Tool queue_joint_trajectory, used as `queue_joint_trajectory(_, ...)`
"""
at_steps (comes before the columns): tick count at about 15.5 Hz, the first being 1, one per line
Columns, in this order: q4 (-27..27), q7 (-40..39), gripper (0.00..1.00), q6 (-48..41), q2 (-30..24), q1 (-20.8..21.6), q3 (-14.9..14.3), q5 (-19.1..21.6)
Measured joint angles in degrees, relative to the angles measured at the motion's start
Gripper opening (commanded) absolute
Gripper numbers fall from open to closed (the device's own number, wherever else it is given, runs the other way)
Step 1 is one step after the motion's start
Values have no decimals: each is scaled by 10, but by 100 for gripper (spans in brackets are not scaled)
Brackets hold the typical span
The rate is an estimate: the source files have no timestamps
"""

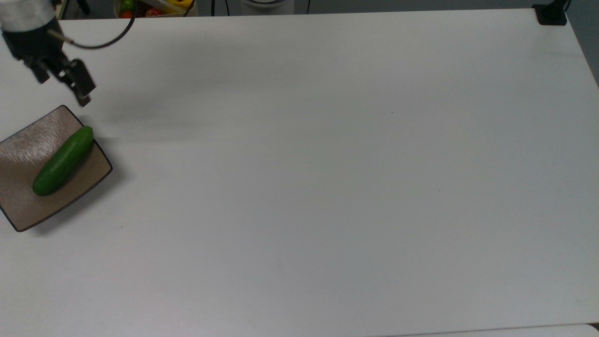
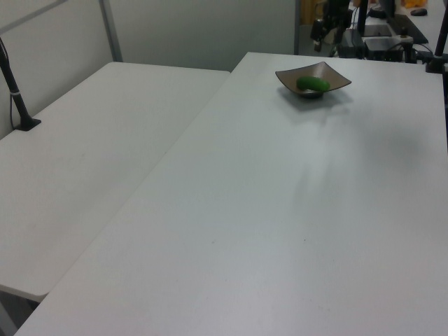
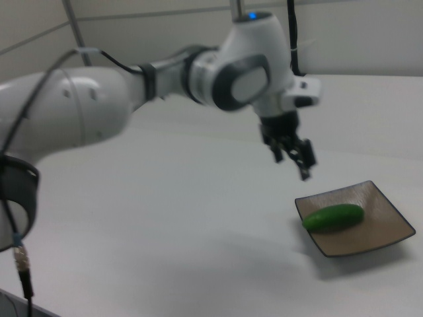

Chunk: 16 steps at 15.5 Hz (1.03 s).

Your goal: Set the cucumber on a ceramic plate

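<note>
The dark green cucumber (image 1: 63, 160) lies diagonally on the square brown plate (image 1: 25, 140) at the top view's left edge, one end near the plate's rim. In the right view the cucumber (image 3: 334, 217) rests on the plate (image 3: 373, 231) at the lower right. The left view has the cucumber (image 2: 312, 85) on the plate (image 2: 334, 79) at the far end of the table. My gripper (image 1: 63, 92) hangs open and empty, raised off the plate and apart from the cucumber. The gripper (image 3: 292, 165) is up and left of the plate in the right view.
The white table (image 1: 327, 187) stretches wide to the top view's right. A box of colourful items (image 1: 149, 7) sits beyond the far edge. A black mount (image 1: 552, 14) occupies the far right corner. A second table (image 2: 91, 147) with a black post (image 2: 17, 91) adjoins.
</note>
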Motion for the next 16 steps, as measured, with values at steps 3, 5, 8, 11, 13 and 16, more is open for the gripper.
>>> queue_joint_trajectory(3,-4,-8,100,-81,-46,33,4,13)
queue_joint_trajectory(5,-20,-12,100,-106,-74,62,6,14)
queue_joint_trajectory(8,-79,-16,100,-109,-128,113,9,14)
queue_joint_trajectory(11,-151,-15,100,-102,-191,174,11,14)
queue_joint_trajectory(13,-183,-7,100,-91,-218,204,11,14)
queue_joint_trajectory(16,-202,-5,100,-84,-232,223,11,14)
